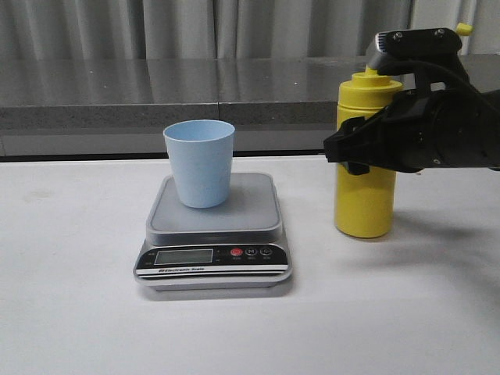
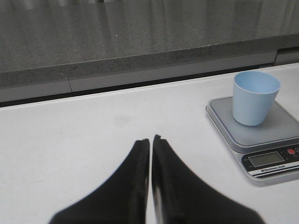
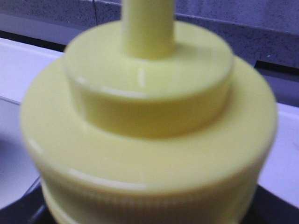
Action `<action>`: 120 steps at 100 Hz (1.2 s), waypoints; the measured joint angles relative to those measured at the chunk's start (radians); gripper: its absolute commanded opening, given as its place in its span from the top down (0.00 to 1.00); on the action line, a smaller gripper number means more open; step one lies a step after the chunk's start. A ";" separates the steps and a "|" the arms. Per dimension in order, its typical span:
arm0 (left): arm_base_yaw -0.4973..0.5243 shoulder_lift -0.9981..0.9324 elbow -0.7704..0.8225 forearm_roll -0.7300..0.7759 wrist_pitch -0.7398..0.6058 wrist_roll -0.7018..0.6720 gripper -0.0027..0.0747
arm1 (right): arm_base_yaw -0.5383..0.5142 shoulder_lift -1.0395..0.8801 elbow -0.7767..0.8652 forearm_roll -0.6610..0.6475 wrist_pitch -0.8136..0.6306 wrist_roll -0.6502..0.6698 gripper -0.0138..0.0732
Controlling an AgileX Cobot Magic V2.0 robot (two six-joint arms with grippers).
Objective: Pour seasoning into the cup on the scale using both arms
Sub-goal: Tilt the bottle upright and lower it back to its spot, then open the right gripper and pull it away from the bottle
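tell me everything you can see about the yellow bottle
The yellow bottle is a tall opaque cylinder of glossy-looking plastic, standing upright on the white table, to the right of the scale and apart from it. A stepped, ridged screw collar tops it, with a narrower nozzle rising from the centre; the right wrist view shows this blurred and very close. The right gripper is around its upper body, hiding that part; whether the fingers press it cannot be told. Nothing is pouring.
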 measured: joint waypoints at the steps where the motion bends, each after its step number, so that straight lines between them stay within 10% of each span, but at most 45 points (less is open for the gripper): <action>1: 0.000 0.000 0.000 0.000 0.000 0.000 0.95 | 0.000 0.000 0.000 0.000 0.000 0.000 0.26; 17: 0.000 0.000 0.000 0.000 0.000 0.000 0.95 | 0.000 0.000 0.000 0.000 0.000 0.000 0.11; 91: 0.000 0.000 0.000 0.000 0.000 0.000 0.95 | 0.000 -0.187 0.178 0.000 0.051 0.053 0.12; 120: 0.000 0.000 0.000 0.000 0.000 0.000 0.95 | 0.000 -0.379 0.244 0.000 0.201 0.055 0.65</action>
